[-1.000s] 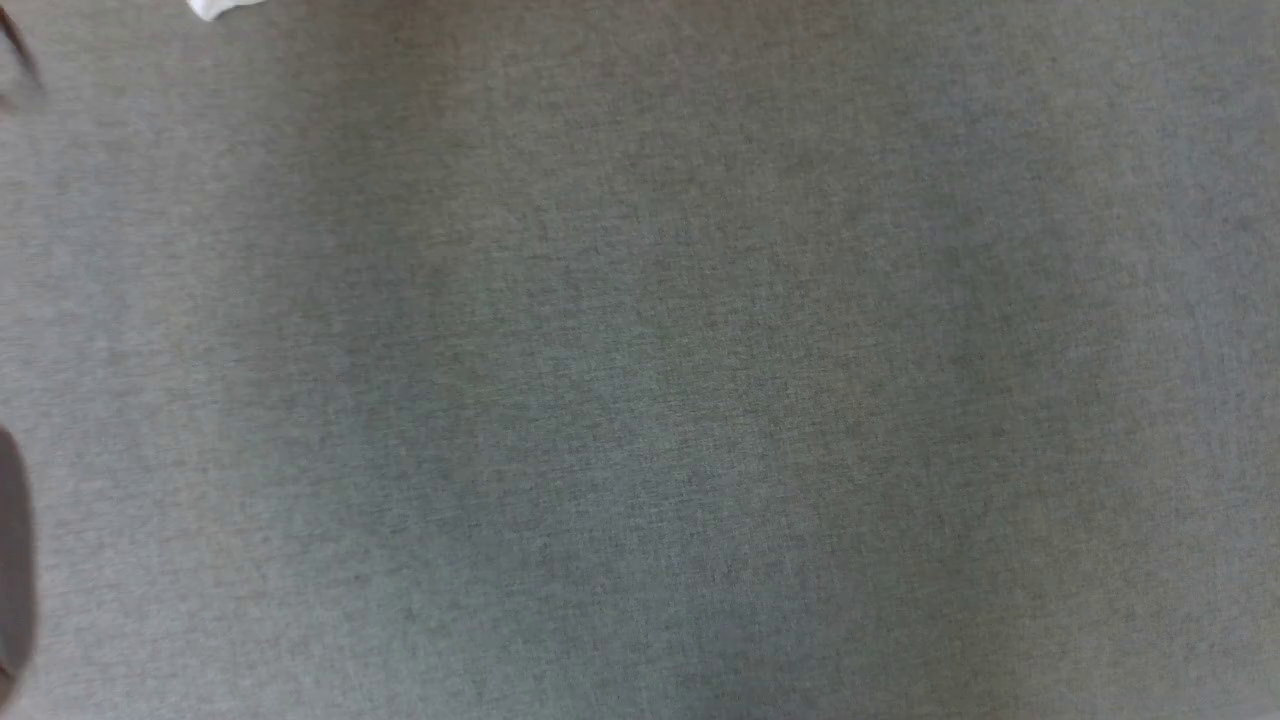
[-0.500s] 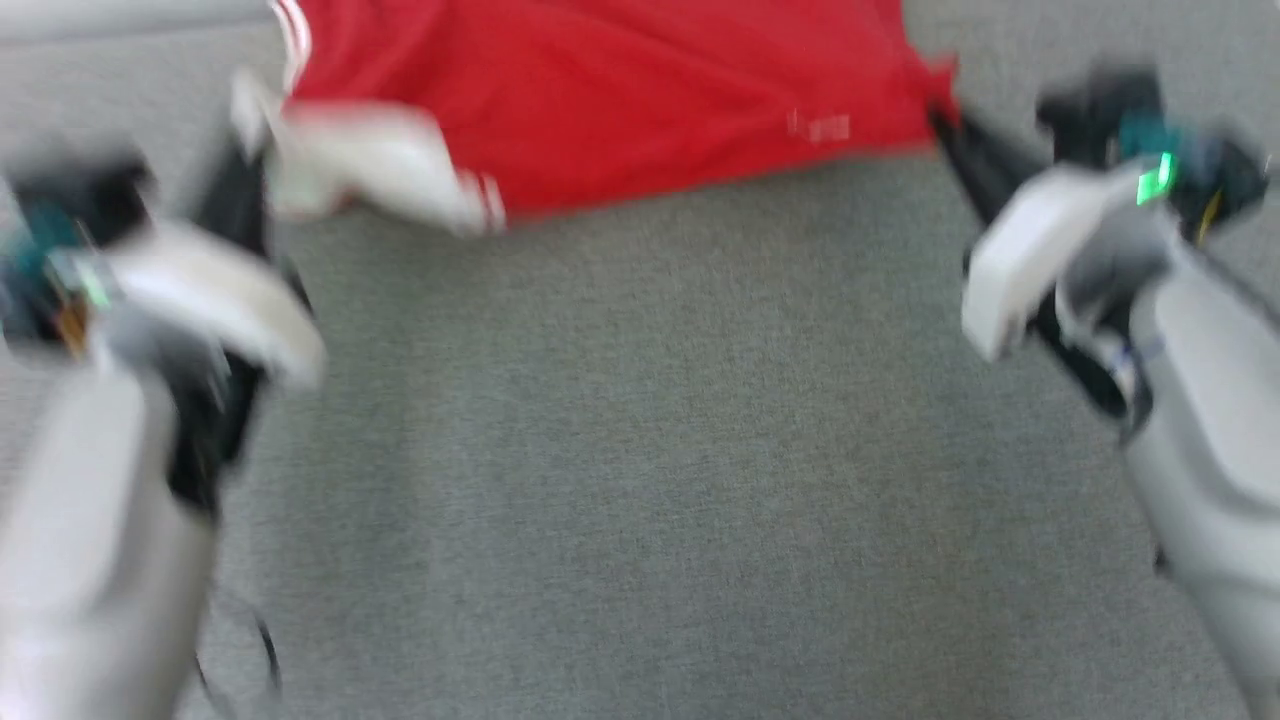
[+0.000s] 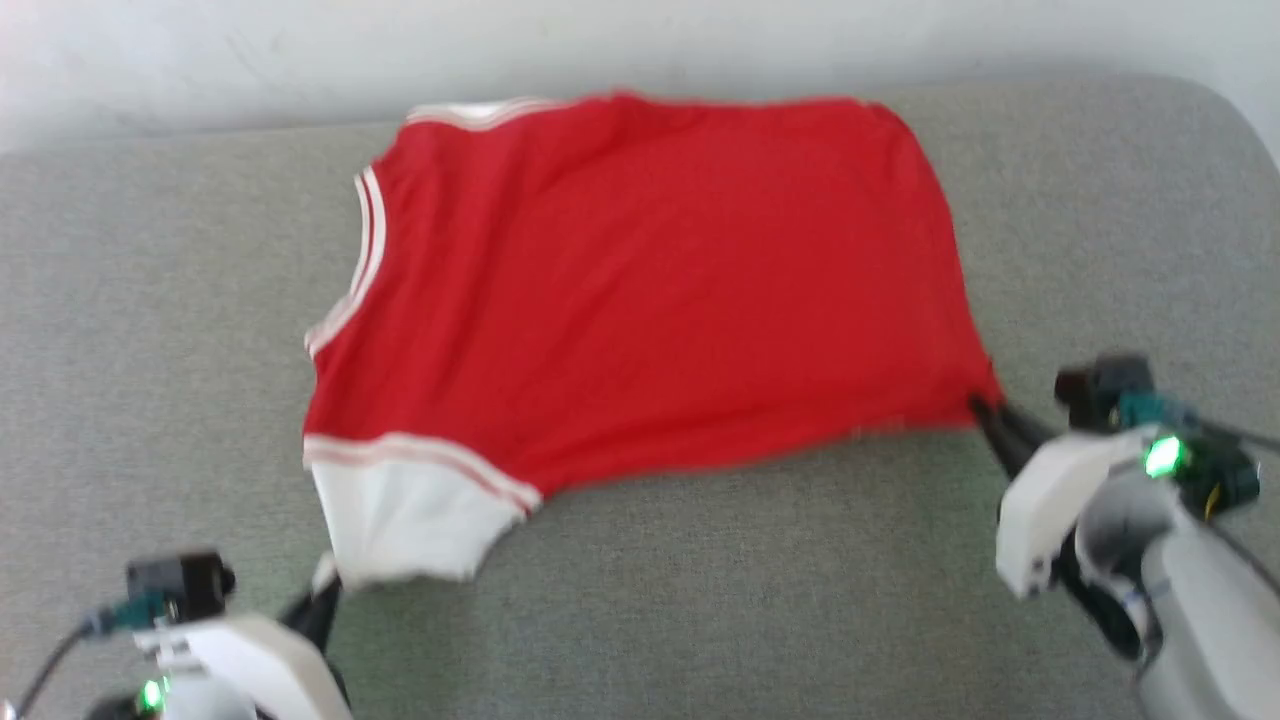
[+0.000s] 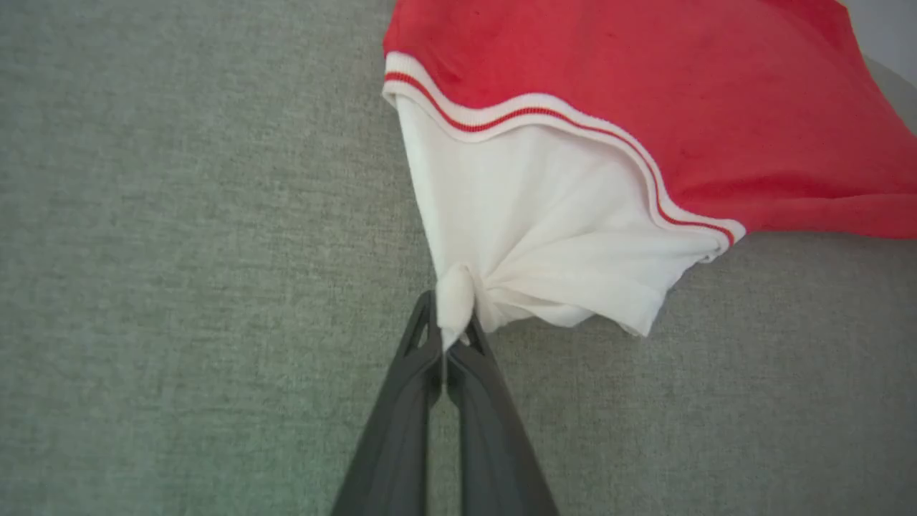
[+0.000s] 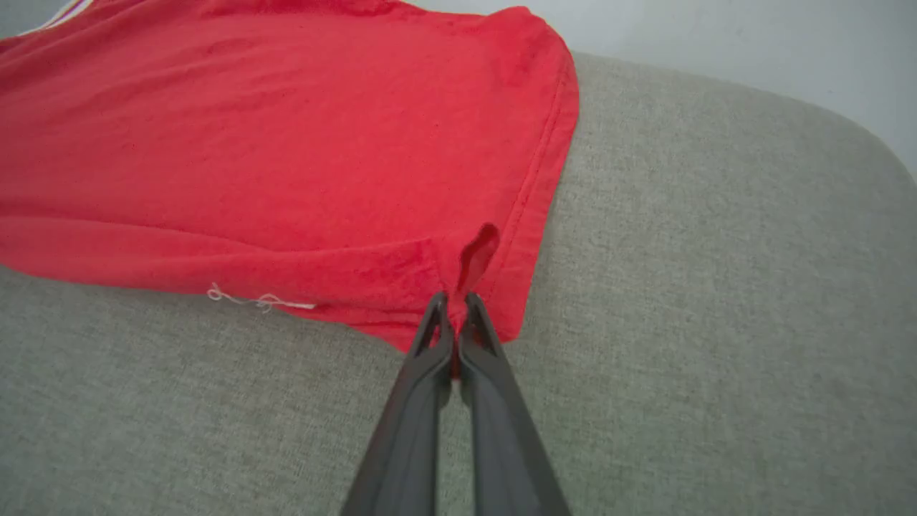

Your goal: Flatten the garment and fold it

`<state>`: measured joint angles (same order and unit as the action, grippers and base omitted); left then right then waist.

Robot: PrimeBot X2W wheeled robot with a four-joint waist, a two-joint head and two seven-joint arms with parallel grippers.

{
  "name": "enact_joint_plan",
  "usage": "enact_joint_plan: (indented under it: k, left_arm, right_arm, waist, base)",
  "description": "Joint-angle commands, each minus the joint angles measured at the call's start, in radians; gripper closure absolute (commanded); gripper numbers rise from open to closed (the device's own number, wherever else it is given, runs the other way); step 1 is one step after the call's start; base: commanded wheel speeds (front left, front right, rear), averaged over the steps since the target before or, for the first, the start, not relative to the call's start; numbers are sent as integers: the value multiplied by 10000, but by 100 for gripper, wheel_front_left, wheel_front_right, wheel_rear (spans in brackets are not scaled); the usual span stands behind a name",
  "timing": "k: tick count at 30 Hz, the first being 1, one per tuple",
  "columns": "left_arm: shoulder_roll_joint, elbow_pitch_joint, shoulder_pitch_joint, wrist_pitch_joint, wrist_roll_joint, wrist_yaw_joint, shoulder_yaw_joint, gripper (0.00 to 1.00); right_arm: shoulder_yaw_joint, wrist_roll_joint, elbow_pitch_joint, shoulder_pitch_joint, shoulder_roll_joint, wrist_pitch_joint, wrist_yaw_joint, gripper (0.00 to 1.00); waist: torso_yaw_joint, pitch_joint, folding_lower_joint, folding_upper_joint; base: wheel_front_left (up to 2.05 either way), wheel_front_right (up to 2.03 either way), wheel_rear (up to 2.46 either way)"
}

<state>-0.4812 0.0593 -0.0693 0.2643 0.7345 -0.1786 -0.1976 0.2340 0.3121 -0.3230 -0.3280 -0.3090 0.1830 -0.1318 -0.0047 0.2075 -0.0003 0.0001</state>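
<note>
The red garment [image 3: 650,280] lies spread across the far half of a grey fabric surface, striped trim along its left edge, a white sleeve [image 3: 405,515] at the near left corner. My left gripper [image 4: 448,333] is shut on a pinch of that white sleeve [image 4: 544,229], bunching it. In the head view the left gripper [image 3: 325,590] sits just below the sleeve. My right gripper [image 5: 453,304] is shut on the red hem corner [image 5: 476,251]. It meets the garment's near right corner in the head view [image 3: 985,410]. The chest emblem is hidden.
The grey upholstered surface [image 3: 750,590] stretches toward me below the garment. Its rounded far right corner [image 5: 824,129] meets a pale wall [image 3: 640,40] just behind the shirt's far edge.
The head camera has swung: bare grey surface, then the garment's near edge, now the whole shirt. Both grippers hold the same corners as half a second ago.
</note>
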Motion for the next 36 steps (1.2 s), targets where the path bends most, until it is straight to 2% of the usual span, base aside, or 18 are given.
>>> enact_joint_plan:
  k: [1,8,14,20,26,31,36]
  left_arm:
    - [-14,130,-326,62,84,-108,37,100]
    - [28,681,-2159,338,362,-738,130,100]
    - [170,964,-2702,-293,79,-834,92,100]
    - [578,696,-1805,-2533,-1494,-956,-164,100]
    - [835,56,-500,-4272,-2736,-1214,-291,100]
    - [598,-424,836,-4682,-3252,-959,-365,100]
    - [279,-974,2484,-4588,-3639,-555,-549,100]
  right_arm:
    - [-67,-57,108,352,57,132,11,100]
    - [-553,-187,990,2199,162,1292,11,100]
    - [-1072,-360,1952,3408,447,1622,11,100]
    - [-1582,-837,2434,3911,1116,368,11,100]
    - [-1670,-1321,2535,3642,1526,-812,11,100]
    - [-1431,-1553,2514,2998,1462,-1031,11,100]
    - [-1199,-1594,2275,2050,1194,-954,11,100]
  waist:
    - [157,-269,3,-1]
    - [163,-575,3,-1]
    - [182,-651,3,-1]
    - [175,-596,3,-1]
    - [80,-434,3,-1]
    - [-28,-105,3,-1]
    - [-97,310,3,-1]
  base:
    - [0,0,0]
    - [0,0,0]
    - [0,0,0]
    - [0,0,0]
    - [0,0,0]
    - [0,0,0]
    - [0,0,0]
